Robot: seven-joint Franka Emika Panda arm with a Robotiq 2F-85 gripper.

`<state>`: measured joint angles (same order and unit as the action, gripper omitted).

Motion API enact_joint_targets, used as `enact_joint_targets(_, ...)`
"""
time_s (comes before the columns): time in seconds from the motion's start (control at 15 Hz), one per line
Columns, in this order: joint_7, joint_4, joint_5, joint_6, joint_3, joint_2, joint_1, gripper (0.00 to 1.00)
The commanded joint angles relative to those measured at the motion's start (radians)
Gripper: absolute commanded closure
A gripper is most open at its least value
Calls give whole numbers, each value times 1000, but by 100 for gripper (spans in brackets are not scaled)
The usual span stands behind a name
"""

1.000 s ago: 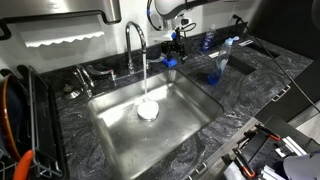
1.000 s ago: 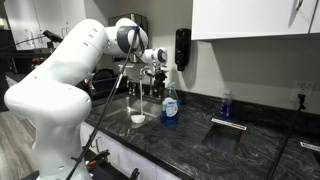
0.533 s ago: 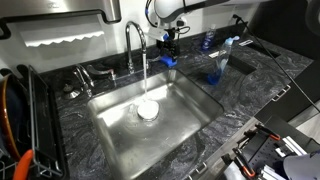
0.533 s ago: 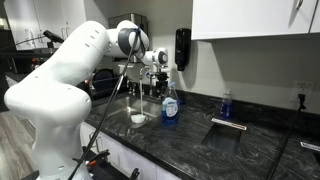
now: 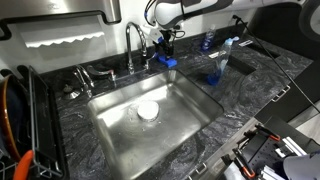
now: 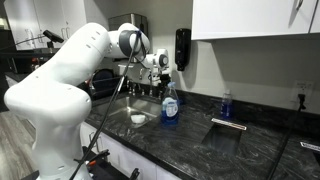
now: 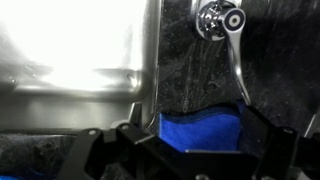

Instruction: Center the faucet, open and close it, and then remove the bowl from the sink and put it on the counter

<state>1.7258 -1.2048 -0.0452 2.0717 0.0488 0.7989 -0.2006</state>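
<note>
The chrome gooseneck faucet (image 5: 133, 42) stands behind the sink (image 5: 188, 128), and no water runs from its spout. The small white bowl (image 5: 147, 110) sits in the basin near the drain; it also shows in the other exterior view (image 6: 138, 118). My gripper (image 5: 160, 52) hovers just right of the faucet's base, over the dark veined counter (image 5: 255, 92). In the wrist view its fingers (image 7: 193, 115) are spread wide and empty. The faucet's lever handle (image 7: 238, 68) lies just beyond the fingertips, not between them.
A blue sponge (image 7: 195, 128) lies on the counter under the gripper. A blue soap bottle (image 6: 170, 105) stands beside the sink. A second blue bottle stands to the right. Short chrome fittings (image 5: 85, 75) and a dish rack (image 5: 20, 135) are at the left.
The water stream that fell onto the bowl has stopped. My gripper has shifted slightly towards the faucet's base. The bowl has not moved.
</note>
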Motion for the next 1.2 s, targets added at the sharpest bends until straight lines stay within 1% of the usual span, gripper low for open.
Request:
enact_joint_targets(0.0, 0, -5, -4, 98, 12, 14, -1, 0)
enact_joint_targets(0.13, -26, -7, 11, 53, -2, -2, 7, 0)
enact_joint_targets(0.33, -47, -2, 12, -33, -3, -30, 11, 0)
enact_joint_targets(0.53, -62, -4, 12, -65, -5, -56, 12, 0)
enact_joint_targets(0.73, -112, -17, 19, -86, -16, -89, 20, 0)
enact_joint_targets(0.93, -177, -56, 30, -79, -29, -136, 26, 0)
enact_joint_targets(1.0, -200, -117, 32, -64, -37, -189, 21, 0)
enact_joint_targets(1.13, -269, -188, 46, -54, -57, -251, 25, 0)
